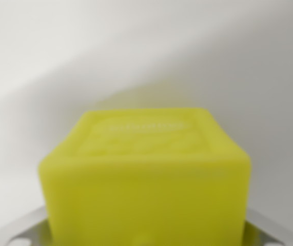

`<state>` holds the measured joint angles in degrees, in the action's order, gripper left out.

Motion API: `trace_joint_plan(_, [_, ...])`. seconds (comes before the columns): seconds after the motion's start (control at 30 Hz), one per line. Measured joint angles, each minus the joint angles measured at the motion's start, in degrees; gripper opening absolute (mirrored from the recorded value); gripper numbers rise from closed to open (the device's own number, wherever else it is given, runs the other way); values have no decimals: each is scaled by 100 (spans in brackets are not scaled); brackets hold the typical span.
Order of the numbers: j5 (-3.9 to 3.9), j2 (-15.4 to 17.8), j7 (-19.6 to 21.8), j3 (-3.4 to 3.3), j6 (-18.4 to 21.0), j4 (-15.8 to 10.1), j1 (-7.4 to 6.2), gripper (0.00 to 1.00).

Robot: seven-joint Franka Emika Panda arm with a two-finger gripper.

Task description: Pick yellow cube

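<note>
So the yellow cube (145,179) is basically filling the lower middle of the wrist view, super close to the camera and a bit blurry, with a plain white surface (59,61) behind it. No table edge or corner shows, so I can't place it beyond that. There's some embossed pattern on its upper face, too soft to read. Bits of metal plate (18,231) poke out at both bottom corners, part of the fingers. The fingers themselves are only partly in view, so I can't tell whether the jaws are open or already clamped on the cube. It looks like a stiff, light plastic block with rounded edges and smooth sides, maybe a little slippery. I'd squeeze it on two opposite flat sides, centred, not on the corners.
</note>
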<state>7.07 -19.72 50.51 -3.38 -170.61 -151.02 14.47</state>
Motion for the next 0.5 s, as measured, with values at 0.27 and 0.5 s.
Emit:
trace_joint_plan(0.27, [-301, 397, 226, 20, 295, -98, 88, 0])
trace_joint_plan(0.5, [-452, 739, 338, 33, 569, -165, 134, 0])
